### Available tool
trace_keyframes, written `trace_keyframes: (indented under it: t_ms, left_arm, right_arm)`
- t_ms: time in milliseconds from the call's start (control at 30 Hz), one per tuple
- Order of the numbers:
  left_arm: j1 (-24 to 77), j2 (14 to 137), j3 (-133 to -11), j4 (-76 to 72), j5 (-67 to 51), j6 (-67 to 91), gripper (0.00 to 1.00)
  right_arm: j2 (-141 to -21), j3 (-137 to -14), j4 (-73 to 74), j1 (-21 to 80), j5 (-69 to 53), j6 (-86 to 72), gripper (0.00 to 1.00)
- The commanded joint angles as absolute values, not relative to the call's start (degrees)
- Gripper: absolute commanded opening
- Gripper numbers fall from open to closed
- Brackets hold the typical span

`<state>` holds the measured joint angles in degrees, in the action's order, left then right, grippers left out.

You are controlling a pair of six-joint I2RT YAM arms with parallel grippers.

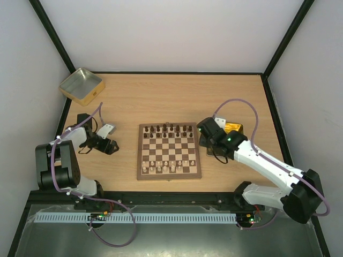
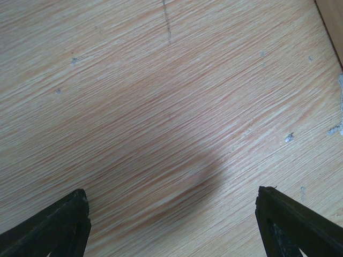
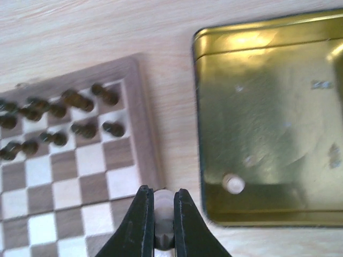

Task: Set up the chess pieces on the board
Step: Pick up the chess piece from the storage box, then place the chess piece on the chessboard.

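The chessboard (image 1: pixel 169 151) lies in the middle of the table, with dark chessmen on its far rows and several cream-white chess pieces (image 1: pixel 163 167) on its near rows. My right gripper (image 3: pixel 161 206) is shut on a cream-white chess piece (image 3: pixel 163 214) and hovers over the board's right border (image 3: pixel 140 123), next to the gold tin (image 3: pixel 273 118). One more cream-white piece (image 3: pixel 233 183) lies in that tin. My left gripper (image 1: pixel 110 144) is open and empty over bare table, left of the board; its fingertips (image 2: pixel 64 222) frame only wood.
A second gold tin (image 1: pixel 81 85) stands at the far left corner. The right tin (image 1: pixel 231 128) sits beside the board's right edge, partly under my right arm. A black frame rims the table.
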<state>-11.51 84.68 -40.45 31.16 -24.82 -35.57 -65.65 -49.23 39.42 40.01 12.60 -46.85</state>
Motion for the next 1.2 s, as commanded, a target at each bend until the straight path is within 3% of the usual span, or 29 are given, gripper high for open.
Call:
trace_keyframes:
  t_ms: [0,467,1167]
  left_arm:
    - [-11.0,85.8,-39.2,34.7,-23.4,-34.9,0.84]
    - [-10.5,84.8,-38.6,33.9,-22.2,-34.0,0.84]
    - [-10.5,84.8,-38.7,34.2,-22.7,-34.4,0.84]
  right_arm:
    - [-63.6,-50.2,44.0,46.9,15.1,-54.3,0.02]
    - [-68.5,-46.6,41.1,66.3,16.1,-64.8,0.02]
    - [-75.0,-44.9,37.5,72.6,14.0,-67.8,0.02]
